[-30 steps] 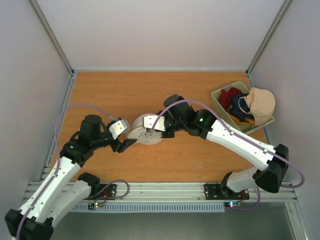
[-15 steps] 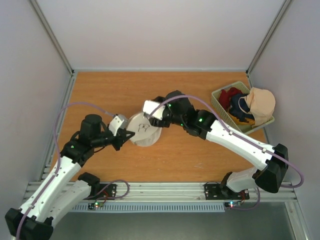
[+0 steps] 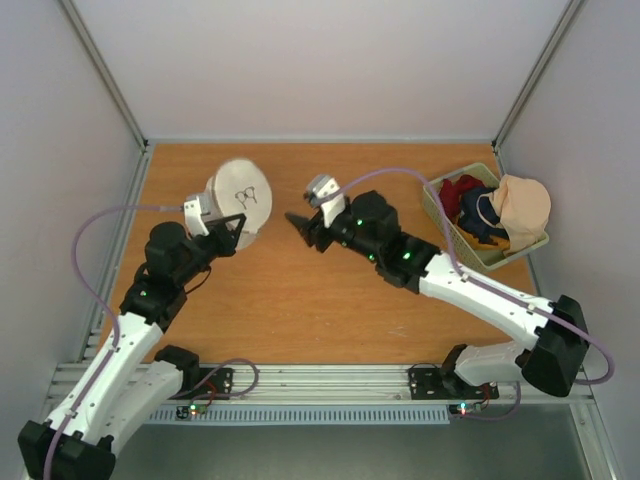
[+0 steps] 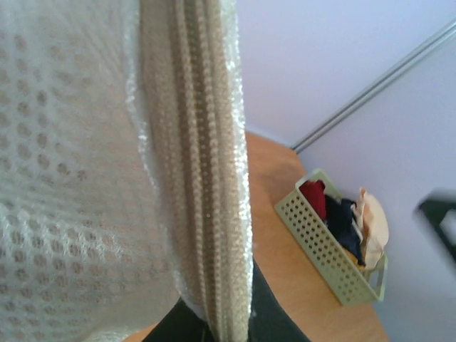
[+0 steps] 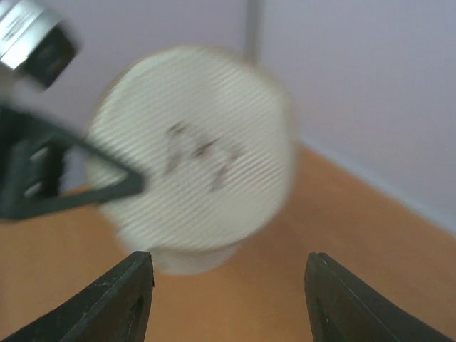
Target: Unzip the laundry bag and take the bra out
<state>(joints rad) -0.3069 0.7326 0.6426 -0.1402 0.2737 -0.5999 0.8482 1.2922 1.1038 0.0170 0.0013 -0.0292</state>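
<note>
My left gripper [image 3: 231, 229] is shut on the lower edge of the laundry bag [image 3: 239, 199], a round off-white mesh pouch held up on edge over the table's back left, its black spectacles-like mark facing the camera. In the left wrist view the bag's [image 4: 85, 178] zipped seam runs down into my left gripper [image 4: 221, 325]. My right gripper [image 3: 300, 227] stands open and empty a short way right of the bag. The right wrist view shows the blurred bag [image 5: 196, 153] ahead of my right gripper [image 5: 228, 288]. The bra is in the basket.
A green plastic basket [image 3: 445, 218] sits at the table's back right holding red and navy cloths, with the pale peach rounded bra [image 3: 523, 205] draped over its far end. The basket [image 4: 320, 246] also shows in the left wrist view. Grey walls close in on both sides.
My left gripper shut on the bag and lifted it up and toward the back left. My right gripper let go of the bag, opened and moved up and toward the back.
</note>
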